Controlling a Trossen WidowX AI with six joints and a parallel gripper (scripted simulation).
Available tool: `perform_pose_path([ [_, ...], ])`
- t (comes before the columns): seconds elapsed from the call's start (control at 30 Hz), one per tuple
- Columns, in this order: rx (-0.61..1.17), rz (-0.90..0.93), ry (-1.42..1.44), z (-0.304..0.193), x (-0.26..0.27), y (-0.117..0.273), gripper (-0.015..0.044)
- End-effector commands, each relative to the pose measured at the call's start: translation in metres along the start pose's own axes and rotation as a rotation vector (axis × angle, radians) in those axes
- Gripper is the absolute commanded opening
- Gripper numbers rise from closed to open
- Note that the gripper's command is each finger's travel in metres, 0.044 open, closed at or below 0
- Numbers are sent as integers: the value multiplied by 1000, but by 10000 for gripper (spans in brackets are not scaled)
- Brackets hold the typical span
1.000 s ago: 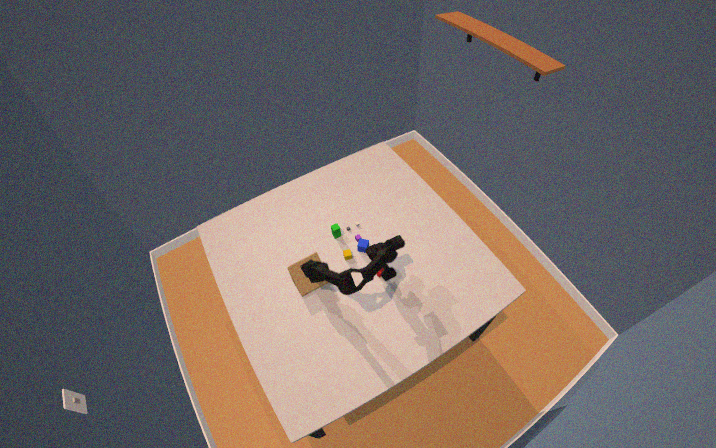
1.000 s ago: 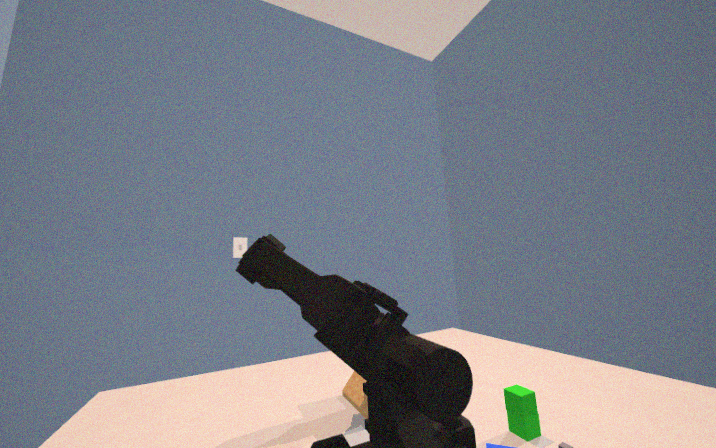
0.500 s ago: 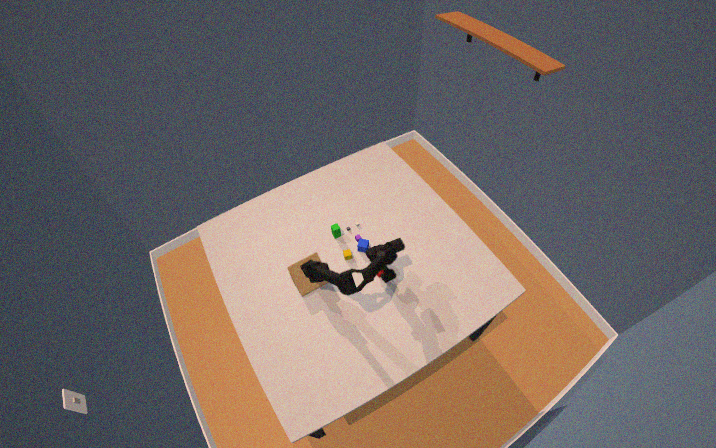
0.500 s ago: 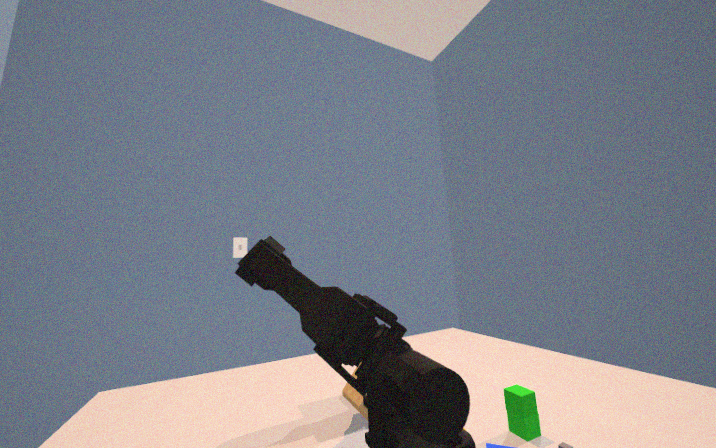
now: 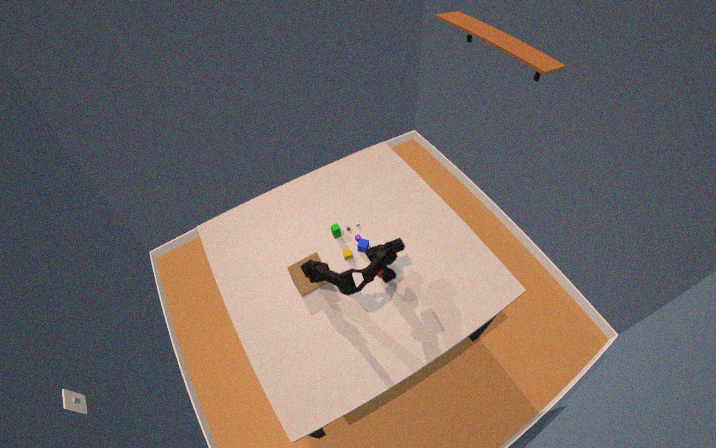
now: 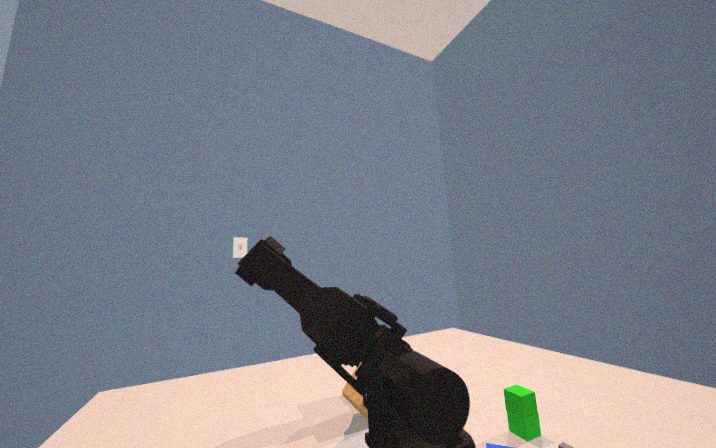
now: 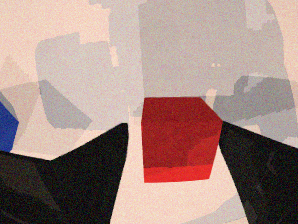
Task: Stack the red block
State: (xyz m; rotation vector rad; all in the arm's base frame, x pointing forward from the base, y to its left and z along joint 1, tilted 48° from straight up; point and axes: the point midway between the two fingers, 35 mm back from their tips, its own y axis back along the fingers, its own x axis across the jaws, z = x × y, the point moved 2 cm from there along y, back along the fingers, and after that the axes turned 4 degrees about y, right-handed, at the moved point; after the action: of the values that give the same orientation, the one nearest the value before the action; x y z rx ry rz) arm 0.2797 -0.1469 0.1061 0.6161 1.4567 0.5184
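Observation:
The red block (image 7: 177,140) is on the table between the fingers in the wrist view; the arm hides most of it in the top view. My gripper (image 7: 173,128) is partly open around it. The right finger looks close against the block or touching it, while a narrow strip of table shows between the left finger and the block. The green tower (image 5: 336,230) (image 6: 521,414) stands upright on the table, away from the gripper. In the exterior view the fingers and the red block are hidden or out of frame.
A blue block (image 5: 363,245) (image 7: 6,127) lies between the gripper and the tower. Near it are a yellow block (image 5: 347,254), a small purple block (image 5: 358,237) and small grey pieces close to the tower. A brown board (image 5: 296,274) lies by the arm's base.

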Motion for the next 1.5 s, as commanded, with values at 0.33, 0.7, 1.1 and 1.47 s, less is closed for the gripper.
perform_pose_path([
  [0.33, -1, 1, 3, 0, 0, 3, 32],
  [0.7, -1, 3, 3, 0, 0, 50, 0],
  [1.1, 0, 5, 4, 0, 1, 106, 0],
  [1.47, 0, 5, 5, 1, -1, 118, 0],
])
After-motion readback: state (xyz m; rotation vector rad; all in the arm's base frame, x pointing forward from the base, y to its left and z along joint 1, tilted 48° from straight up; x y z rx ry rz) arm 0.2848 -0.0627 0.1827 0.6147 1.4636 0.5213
